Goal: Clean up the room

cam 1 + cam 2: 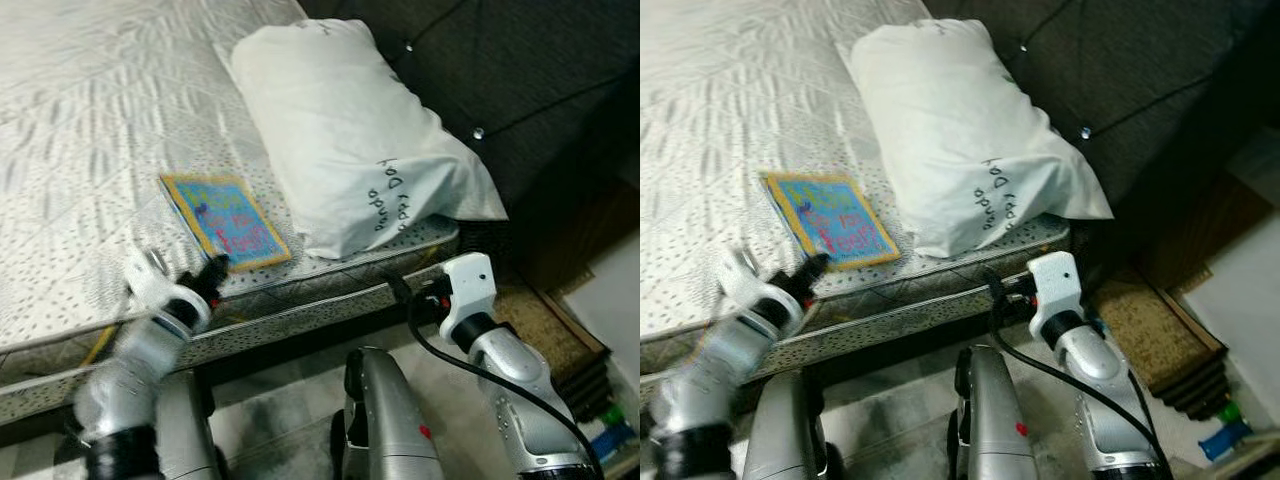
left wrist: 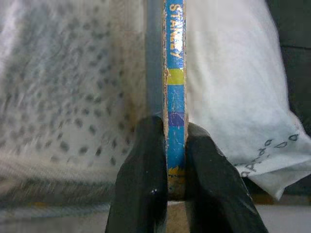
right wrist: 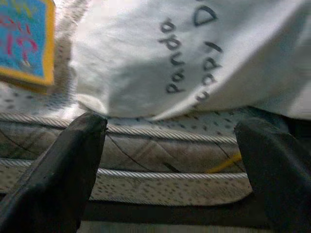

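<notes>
The step in hand looks like lifting the book point(image 1: 224, 220) off the bed point(image 1: 90, 150): it is held tilted up on edge near the bed's front edge, just beside the white pillow point(image 1: 350, 130), and the left end effector point(image 2: 176, 160) is clamped on its spine edge. The right end effector point(image 3: 170, 145), fingers apart, faces the mattress side below the pillow. Next, the book probably needs raising clear without dragging the pillow.
</notes>
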Robot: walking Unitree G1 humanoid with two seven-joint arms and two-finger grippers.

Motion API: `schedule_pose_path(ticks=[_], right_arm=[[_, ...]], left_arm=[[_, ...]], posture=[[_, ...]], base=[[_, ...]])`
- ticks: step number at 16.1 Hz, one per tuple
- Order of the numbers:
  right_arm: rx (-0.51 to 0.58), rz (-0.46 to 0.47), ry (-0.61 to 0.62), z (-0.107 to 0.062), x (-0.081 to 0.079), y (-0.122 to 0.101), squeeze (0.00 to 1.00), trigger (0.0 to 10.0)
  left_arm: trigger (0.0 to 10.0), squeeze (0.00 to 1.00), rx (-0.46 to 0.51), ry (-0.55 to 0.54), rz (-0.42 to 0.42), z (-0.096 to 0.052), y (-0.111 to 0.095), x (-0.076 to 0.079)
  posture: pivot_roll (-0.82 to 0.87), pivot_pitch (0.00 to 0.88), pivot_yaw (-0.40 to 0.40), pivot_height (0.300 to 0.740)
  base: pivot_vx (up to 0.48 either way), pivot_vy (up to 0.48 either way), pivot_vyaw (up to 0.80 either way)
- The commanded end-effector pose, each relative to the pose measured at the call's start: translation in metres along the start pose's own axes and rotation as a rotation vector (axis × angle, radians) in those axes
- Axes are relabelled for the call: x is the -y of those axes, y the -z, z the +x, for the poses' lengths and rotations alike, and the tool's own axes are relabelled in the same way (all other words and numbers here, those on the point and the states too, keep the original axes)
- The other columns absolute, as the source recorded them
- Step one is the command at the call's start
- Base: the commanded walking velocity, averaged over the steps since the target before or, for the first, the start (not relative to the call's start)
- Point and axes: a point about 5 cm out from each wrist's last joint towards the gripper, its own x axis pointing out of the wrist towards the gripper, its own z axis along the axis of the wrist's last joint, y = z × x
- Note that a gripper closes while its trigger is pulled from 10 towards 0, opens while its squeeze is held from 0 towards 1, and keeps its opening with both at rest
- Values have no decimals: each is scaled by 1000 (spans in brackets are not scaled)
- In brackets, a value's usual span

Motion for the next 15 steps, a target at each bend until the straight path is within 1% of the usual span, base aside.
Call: schedule_pose_path(ticks=[1,3,4,5,6,8,10,11,12,13,14,15], right_arm=[[2,-10,8,-3,3,0,0,10000],[5,-14,10,-3,3,-1,0,10000],[6,-17,11,-3,4,-2,0,10000],[6,-21,13,-4,5,-2,0,10000],[4,-23,15,-5,6,-1,0,10000],[1,-30,25,-6,9,-1,0,10000],[3,-34,30,-7,10,-2,0,10000],[4,-37,32,-7,10,-3,0,10000],[4,-40,35,-8,11,-3,0,10000],[3,-42,37,-8,12,-3,0,10000],[3,-44,39,-9,12,-3,0,10000],[3,-46,39,-9,13,-3,0,10000]], left_arm=[[10000,0,-12,60,-15,-1,-2,7],[10000,0,-149,11,9,-4,5,-15],[10000,0,-161,28,-9,-4,3,-17],[10000,0,-185,29,-17,-4,1,-22],[10000,0,-209,37,-15,-3,1,-26],[10000,0,-292,35,18,-2,3,-36],[10000,0,-328,19,53,3,0,-47],[10000,0,-325,14,59,6,-4,-50],[10000,0,-323,2,81,8,-9,-55],[10000,451,-315,-23,107,9,-13,-60],[10000,686,-303,-43,126,10,-17,-64],[10000,1000,-269,-71,135,13,-24,-67]], posture=[[-122,180,-96,523],[-130,176,-99,523],[-132,177,-100,523],[-135,178,-102,523],[-135,180,-103,523],[-143,182,-102,523],[-151,184,-103,523],[-154,183,-103,523],[-157,182,-104,523],[-160,182,-105,523],[-162,183,-105,523],[-163,182,-106,523]], base=[[0,0,0],[0,0,0],[0,0,0],[0,0,0],[0,0,0],[0,0,0],[0,0,0],[0,0,0],[0,0,0],[0,0,0],[0,0,0],[0,0,0]])
